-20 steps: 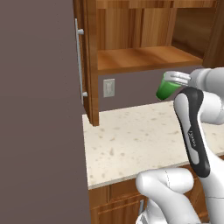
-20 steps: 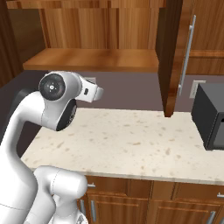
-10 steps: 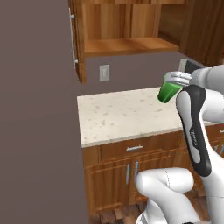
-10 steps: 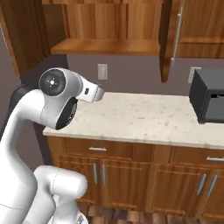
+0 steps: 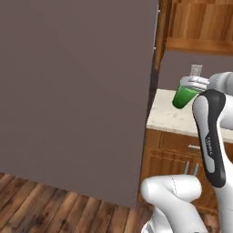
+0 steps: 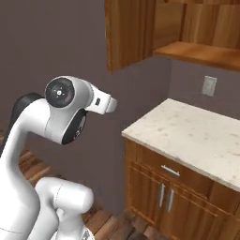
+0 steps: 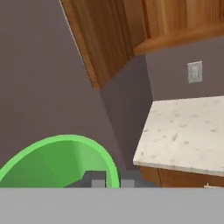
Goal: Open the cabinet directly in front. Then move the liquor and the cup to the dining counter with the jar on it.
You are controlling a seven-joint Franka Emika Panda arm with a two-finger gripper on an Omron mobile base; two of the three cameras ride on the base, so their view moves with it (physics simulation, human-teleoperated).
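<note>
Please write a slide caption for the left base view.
Tool shut on green cup, held tilted near the speckled counter.

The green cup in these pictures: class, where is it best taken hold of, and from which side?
At the rim. The cup is open-topped and thin-walled, so one finger goes inside, one outside, coming from the mouth end. The gripper is shut on that rim, and the cup hangs tilted.

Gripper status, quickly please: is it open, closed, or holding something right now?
Gripper: closed on the rim of the green cup, which it holds up in the air, tilted.
</note>
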